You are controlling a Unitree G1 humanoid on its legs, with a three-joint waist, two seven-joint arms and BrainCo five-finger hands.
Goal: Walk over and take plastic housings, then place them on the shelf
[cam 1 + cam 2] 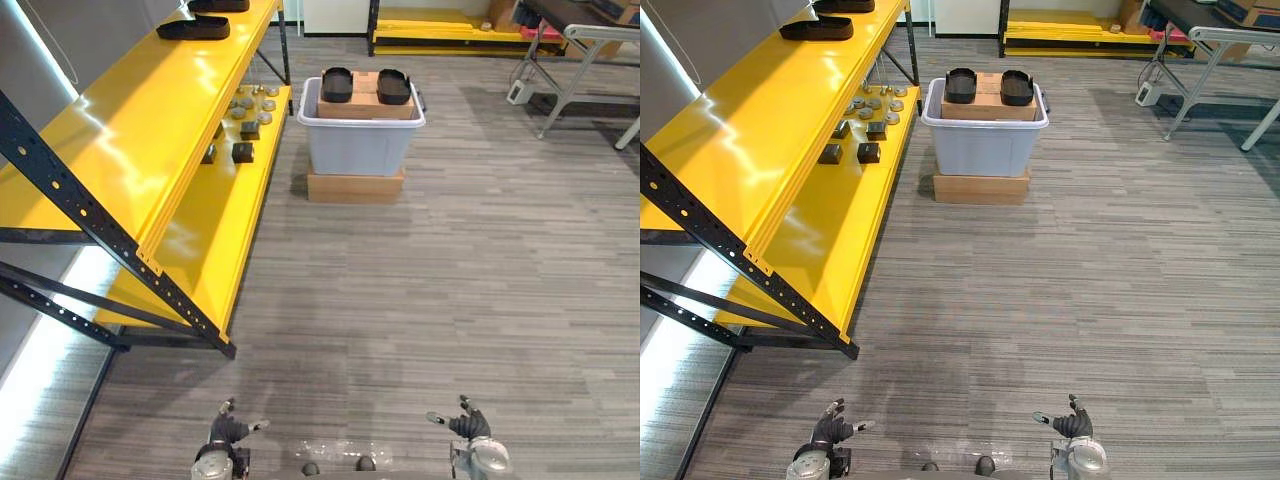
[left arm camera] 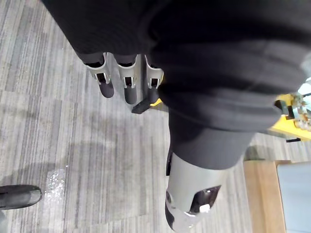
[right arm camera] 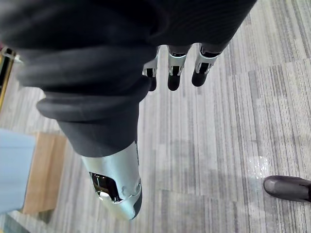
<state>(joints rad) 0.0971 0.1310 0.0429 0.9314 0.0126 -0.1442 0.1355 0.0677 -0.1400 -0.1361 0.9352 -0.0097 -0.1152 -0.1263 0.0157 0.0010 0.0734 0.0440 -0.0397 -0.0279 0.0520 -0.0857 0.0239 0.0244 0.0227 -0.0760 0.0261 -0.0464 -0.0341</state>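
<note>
Two black plastic housings (image 1: pixel 337 84) (image 1: pixel 393 86) lie side by side on a cardboard box in a pale grey bin (image 1: pixel 360 145), far ahead on the floor. More black housings (image 1: pixel 193 28) rest on the upper yellow shelf (image 1: pixel 120 140) at the left. My left hand (image 1: pixel 228 428) and right hand (image 1: pixel 468 424) hang low at the near edge, well apart from the bin, both open and empty. Straight fingers (image 2: pixel 125 85) show in the left wrist view, and fingers (image 3: pixel 175 73) likewise in the right wrist view.
The bin stands on a flat cardboard box (image 1: pixel 355 186). Small dark and round parts (image 1: pixel 243 152) lie on the lower yellow shelf (image 1: pixel 215 240). A metal table frame (image 1: pixel 580 70) stands at the far right, another yellow rack (image 1: pixel 450 30) at the back. Grey striped floor lies between.
</note>
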